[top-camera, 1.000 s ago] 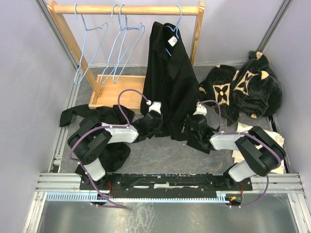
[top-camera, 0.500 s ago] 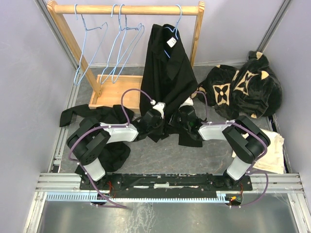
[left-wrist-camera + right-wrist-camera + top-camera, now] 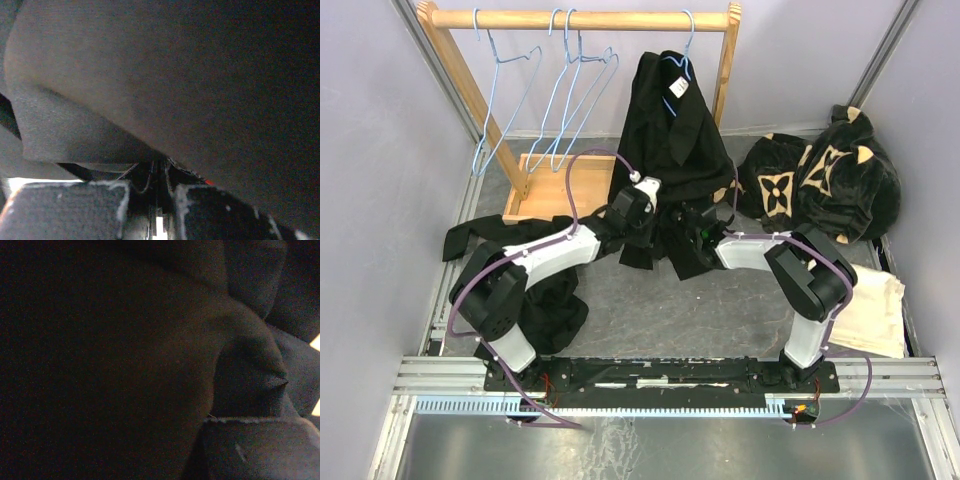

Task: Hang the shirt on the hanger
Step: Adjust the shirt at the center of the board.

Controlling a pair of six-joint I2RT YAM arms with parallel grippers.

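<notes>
top: bright, even, sharp | left wrist: dim, blurred | right wrist: near-black (cloth fills lens)

shirt [image 3: 670,140] hem now bunched higher

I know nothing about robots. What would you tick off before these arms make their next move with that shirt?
1. Hook of the hanger over the rod: ok.
2. Collar of the shirt, with its tag, up at the hanger: ok.
3. Both shoulders seated on the wire: cannot tell, cloth hides it.
4. Hold of the left gripper: fingers shut, cloth right against them: ok.
5. Hold of the right gripper: its camera sees only dark cloth: cannot tell.
6. Cloth hanging straight: not ok, the lower part is bunched up at the grippers.
</notes>
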